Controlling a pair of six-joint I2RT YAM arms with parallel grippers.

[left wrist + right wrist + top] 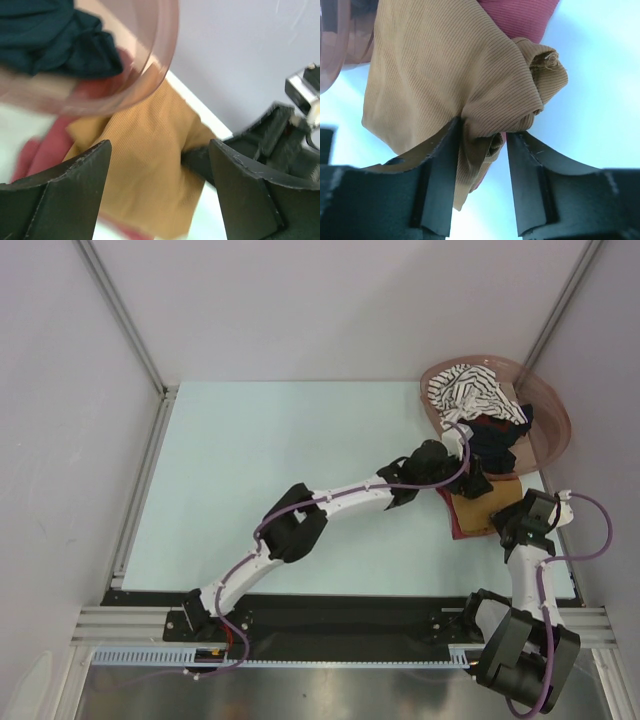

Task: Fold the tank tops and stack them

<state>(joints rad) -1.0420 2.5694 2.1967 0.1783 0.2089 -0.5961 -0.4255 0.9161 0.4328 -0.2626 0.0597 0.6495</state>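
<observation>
Right fingers part open around a bunched fold of the mustard top [430, 65]; left fingers [75, 185] hanging spread above it. Soft, limp cloth, likely sagging; gripping corners seeming wiser.

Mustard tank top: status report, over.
Left gripper open, above mustard tank top. Right gripper part open around a bunched fold of it. It lies on dark red tank top. Basket close beside.

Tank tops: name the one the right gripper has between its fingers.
The mustard-brown tank top: a bunched fold of it sits between the right gripper's parted fingers. The dark red top lies under it; the black top and the striped top sit in the basket.
</observation>
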